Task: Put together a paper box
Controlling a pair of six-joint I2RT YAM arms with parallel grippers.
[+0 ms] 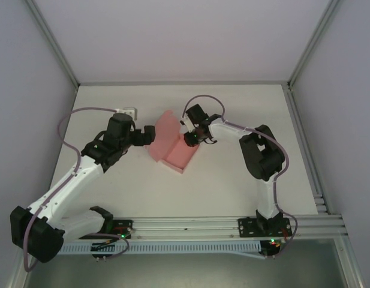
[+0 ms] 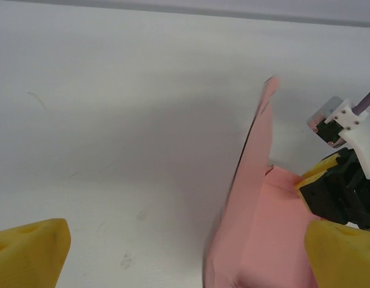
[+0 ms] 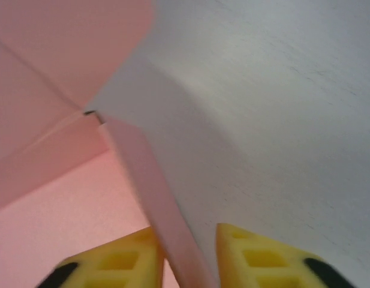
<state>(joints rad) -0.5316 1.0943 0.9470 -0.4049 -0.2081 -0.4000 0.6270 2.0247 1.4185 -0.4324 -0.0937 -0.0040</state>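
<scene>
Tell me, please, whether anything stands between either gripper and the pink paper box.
Nothing visible does. The left gripper is open, well above and short of the raised flap of the paper box, and the right gripper is still closing on one of its side walls, so only the right one is at the card, with nothing in between for either.

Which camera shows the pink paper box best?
The top view: the whole paper box shows, partly folded. The left wrist view catches a raised flap edge-on; the right wrist view, a close-up of one wall.

Robot lab cell is indicated: a white desk (image 1: 226, 186) is enclosed by aluminium profile posts (image 1: 53, 43) and plain panels (image 1: 17, 90); robot arms (image 1: 71, 180) are bolted to a rail (image 1: 190, 223).
</scene>
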